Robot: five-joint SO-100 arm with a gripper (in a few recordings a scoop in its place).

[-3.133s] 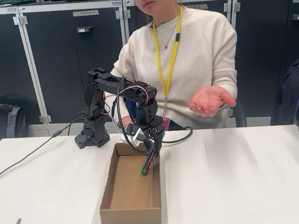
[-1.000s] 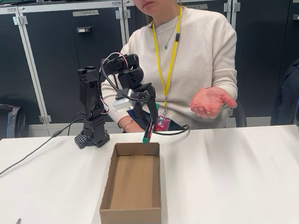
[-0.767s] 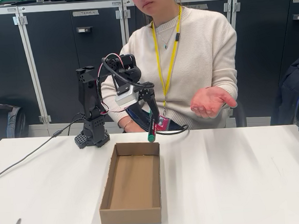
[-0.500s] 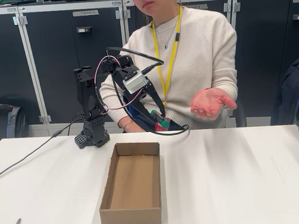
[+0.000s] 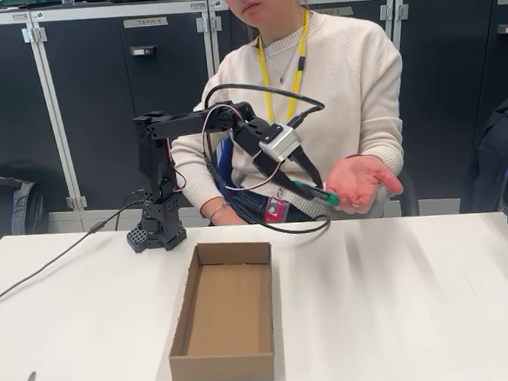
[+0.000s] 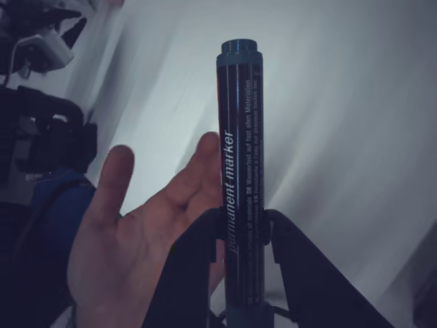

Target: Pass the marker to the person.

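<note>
At far side of table [image 5: 401, 302], we note gripper [image 5: 304, 185] clamped on marker [image 5: 317, 193], green tip just beside person's open hand [image 5: 358, 179]. Carry largely done; release into palm outstanding.

A: Behind the white table [image 5: 419, 301], a row of dark cabinets [image 5: 100, 105] with pale frames and small label plates.

B: Even light, and a dark bag [image 5: 2, 208] slumps at far left.
</note>
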